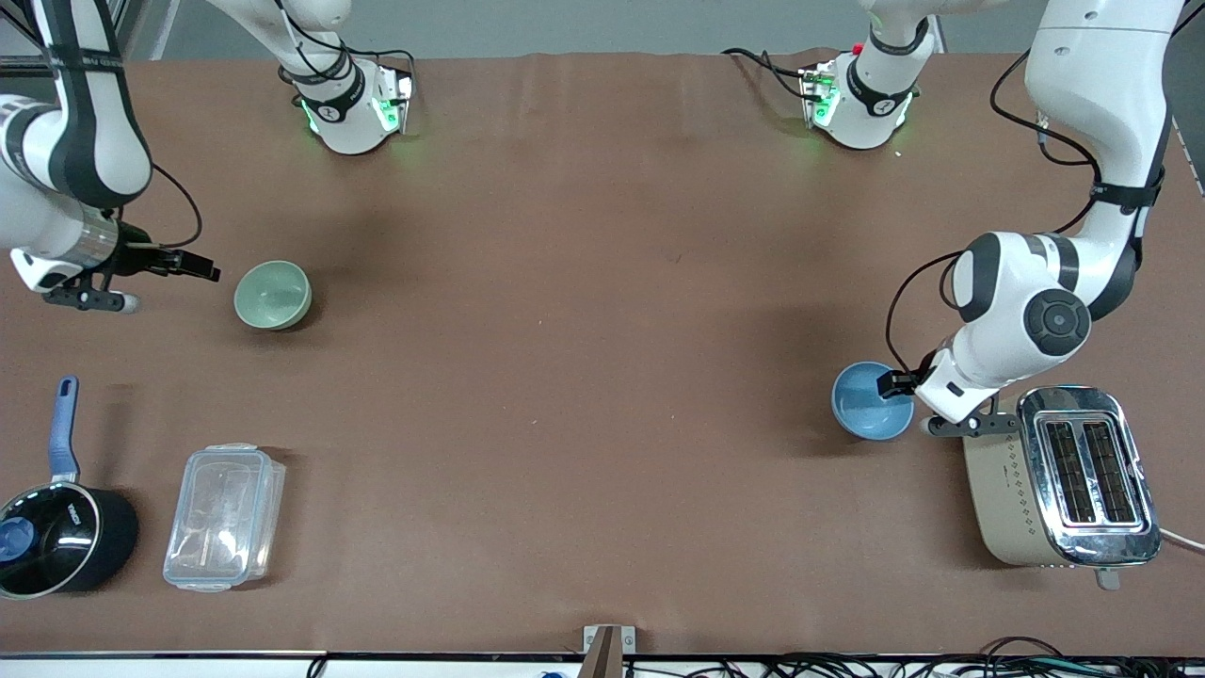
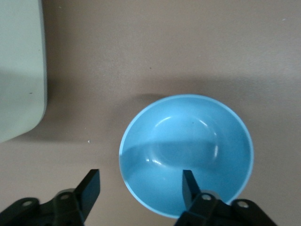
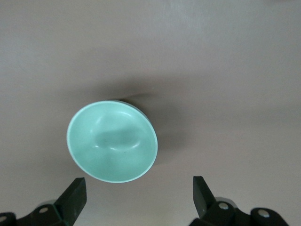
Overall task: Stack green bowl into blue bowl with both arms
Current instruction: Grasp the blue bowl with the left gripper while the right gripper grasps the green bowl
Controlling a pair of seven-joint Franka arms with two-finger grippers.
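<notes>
The pale mint-green bowl [image 1: 272, 295] [image 3: 113, 141] stands upright on the brown table toward the right arm's end. My right gripper [image 1: 209, 273] [image 3: 139, 195] hovers beside it, open, with its fingers clear of the bowl. The light-blue bowl [image 1: 871, 400] [image 2: 188, 150] sits toward the left arm's end, nearer the front camera than the green one. My left gripper [image 1: 890, 383] [image 2: 140, 187] is above its rim and open. One finger [image 2: 190, 186] is over the inside of the bowl and the other finger [image 2: 89, 188] is over the table outside, so the rim lies below the gap between them.
A chrome and beige toaster [image 1: 1059, 476] [image 2: 19, 70] stands close beside the blue bowl. A black saucepan with a blue handle [image 1: 56, 537] and a clear plastic lidded box [image 1: 224, 516] sit near the front edge at the right arm's end.
</notes>
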